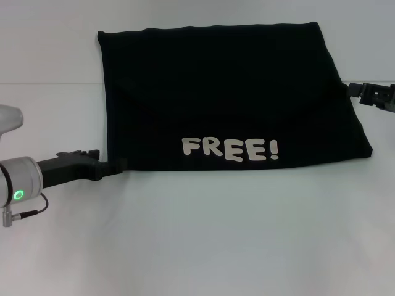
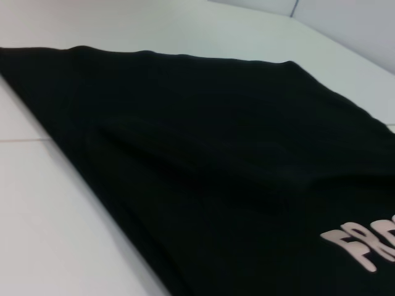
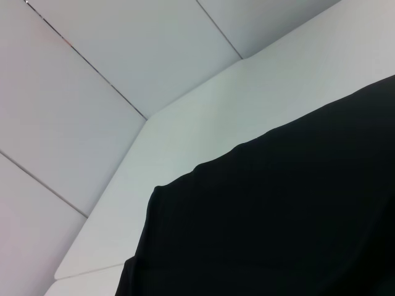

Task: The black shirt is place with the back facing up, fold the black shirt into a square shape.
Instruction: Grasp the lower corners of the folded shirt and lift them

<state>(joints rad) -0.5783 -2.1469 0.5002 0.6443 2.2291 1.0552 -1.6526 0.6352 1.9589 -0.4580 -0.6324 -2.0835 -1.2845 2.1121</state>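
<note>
Left hand: the left hand (image 1: pixel 117 165) lies low on the table (image 1: pixel 203 240), its tip at the near left corner of the black shirt (image 1: pixel 228 92); whether its fingers are apart or pinched on the hem I cannot tell, black against black.
Right hand: the right hand (image 1: pixel 353 90) sits at the shirt's right edge, about halfway up, held well above the cloth; its fingers cannot be made out either.
Shirt: already folded into a wide rectangle, lying flat on the table's far half, with the pale "FREE!" print (image 1: pixel 229 149) facing up along the near edge.
Long axis: it runs left to right, so the shape is wider than deep and not yet square.
Key relation: the shirt lies between the two hands, to the right of the left hand and to the left of the right one; each is at its own side edge, so neither is clearly nearer.
Likely next step: carrying one side edge across toward the other would shorten the long axis.
Edges: far edge fairly straight; near right corner splays outward.
Open room: a broad bare stretch of table lies nearer the robot; less on the far side.
</note>
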